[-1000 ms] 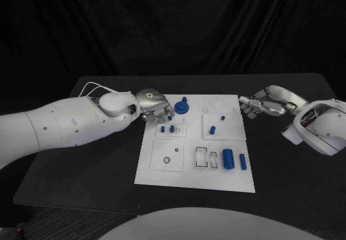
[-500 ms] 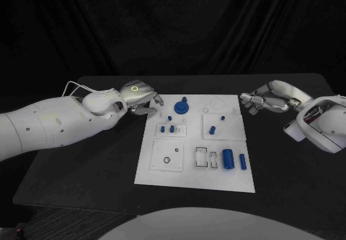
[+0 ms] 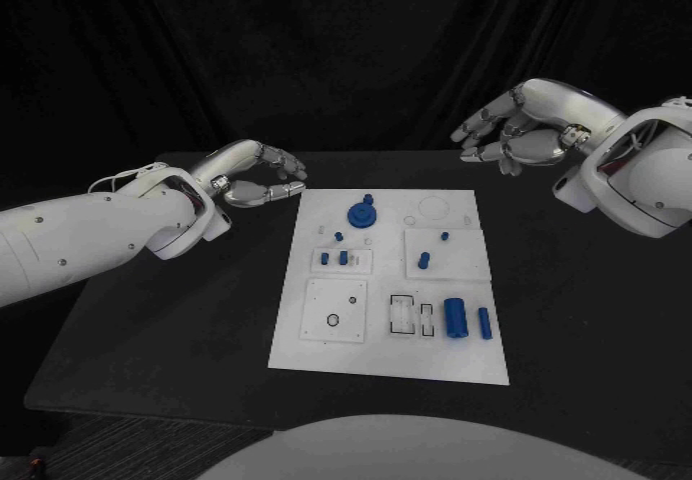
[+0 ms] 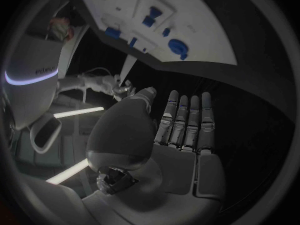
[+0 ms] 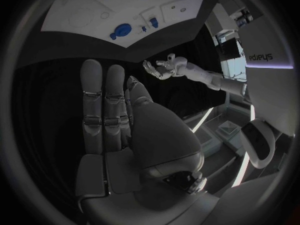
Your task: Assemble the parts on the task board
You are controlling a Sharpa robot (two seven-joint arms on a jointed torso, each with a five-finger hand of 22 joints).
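Note:
The white task board [image 3: 378, 356] lies in the middle of the black table. On it a round blue part with a knob [image 3: 361, 213] sits at the far end, small blue pegs [image 3: 335, 258] stand in a plate below it, and two blue cylinders [image 3: 456, 318] lie near the right edge. My left hand [image 3: 260, 181] hovers off the board's far left corner, fingers apart, holding nothing. My right hand [image 3: 509, 126] is raised beyond the far right corner, two fingers stretched out, the others curled, and empty. In the wrist views the left hand's fingers [image 4: 187, 120] and two of the right hand's fingers [image 5: 103, 105] are straight, with the board [image 4: 200, 40] [image 5: 81, 10] beyond them.
A white square plate with a small black ring [image 3: 335, 311] and a slotted plate [image 3: 415, 315] sit on the board's near half. Black table [image 3: 173, 330] surrounds the board on every side. Dark curtains hang behind.
My left hand has pulled back off the board's far left corner and turned its palm sideways. My right hand has risen from the board's far right edge, up and away.

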